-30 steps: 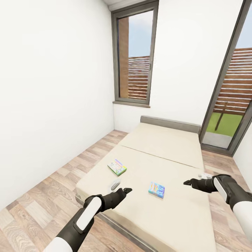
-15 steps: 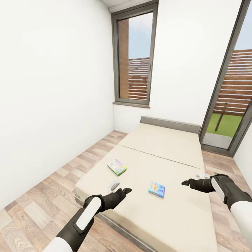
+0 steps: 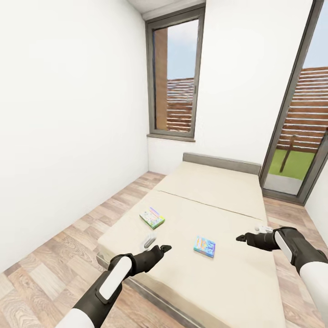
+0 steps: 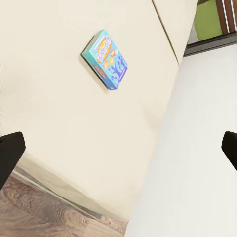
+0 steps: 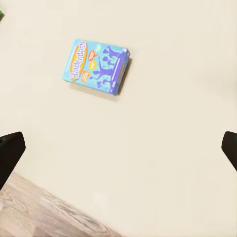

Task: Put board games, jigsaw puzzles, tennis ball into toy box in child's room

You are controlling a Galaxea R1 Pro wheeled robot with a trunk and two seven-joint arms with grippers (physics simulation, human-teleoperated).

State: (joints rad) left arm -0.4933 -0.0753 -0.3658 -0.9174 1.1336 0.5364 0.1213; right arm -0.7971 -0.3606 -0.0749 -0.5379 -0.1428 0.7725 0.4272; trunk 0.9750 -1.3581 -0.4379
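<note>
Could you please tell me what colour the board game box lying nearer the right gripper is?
The flat cardboard board game box is light blue, clearest in the right wrist view.

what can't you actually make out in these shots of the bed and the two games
- Green board game: head view, too small to read its title or artwork.
- Small grey object on the bed: head view, too small to identify.
- Blue board game: left wrist view, print too slanted to read; legible in the right wrist view.
- Left gripper and right gripper: wrist views, all but the fingertips cut off by the edges.
</note>
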